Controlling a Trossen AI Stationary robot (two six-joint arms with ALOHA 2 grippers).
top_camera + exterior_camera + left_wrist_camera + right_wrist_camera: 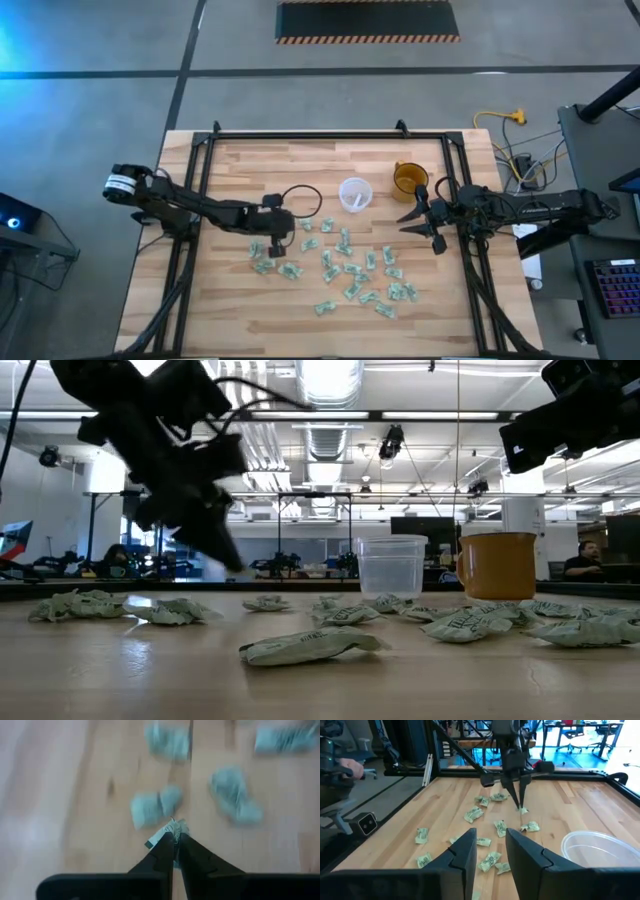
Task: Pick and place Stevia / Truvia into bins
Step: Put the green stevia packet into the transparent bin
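Observation:
Many pale green sachets [352,272] lie flat and scattered over the wooden table [240,300], also seen in the low view [312,646]. My left gripper [284,233] hovers over the left end of the scatter, shut on one sachet [169,827]; the right wrist view shows it too [521,806]. The clear cup [354,193] stands upright at the table's middle, the orange cup [408,178] to its right. My right gripper [490,845] waits open at the right side, fingers level and pointing left, nothing between them. My left gripper pinches a single sachet between its two fingertips; a crumpled end [172,825] pokes out past them. The fingers slant down from the table's left. The sachet [522,810] hangs at the tips, just clear of the table.
Two sachets [155,806] lie right beyond the held one, and others [270,255] sit below the left gripper. A black cable loop [300,195] lies left of the clear cup [391,566]. A dark metal frame [205,160] borders the table.

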